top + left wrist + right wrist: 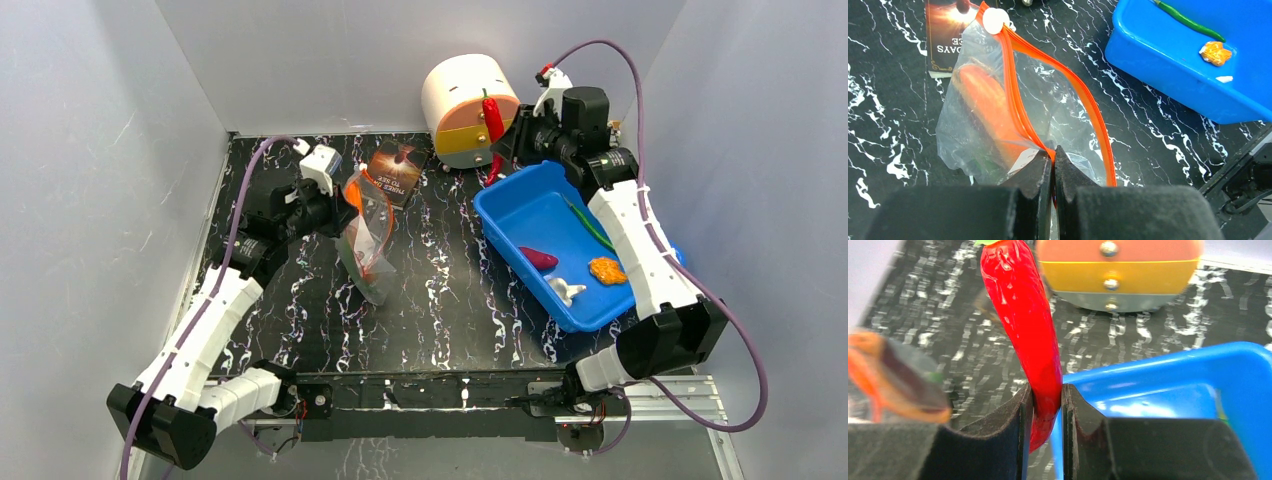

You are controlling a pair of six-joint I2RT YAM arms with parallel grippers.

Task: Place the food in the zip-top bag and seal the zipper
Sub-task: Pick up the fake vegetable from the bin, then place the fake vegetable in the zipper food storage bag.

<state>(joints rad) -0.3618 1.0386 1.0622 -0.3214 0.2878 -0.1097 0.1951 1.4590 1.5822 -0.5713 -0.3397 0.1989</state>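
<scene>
My left gripper is shut on the red-orange zipper of the clear zip-top bag and holds its mouth open above the table. The orange-brown slice lies inside the bag. My right gripper is shut on the red chili and holds it up over the far left corner of the blue tray. The chili sticks up between the fingers. In the tray lie the magenta piece, the white lump, the orange bits and the green stick.
A dark paperback book lies behind the bag. A round white, orange and yellow container stands at the back, just behind the chili. White walls close in on the black marbled table on three sides.
</scene>
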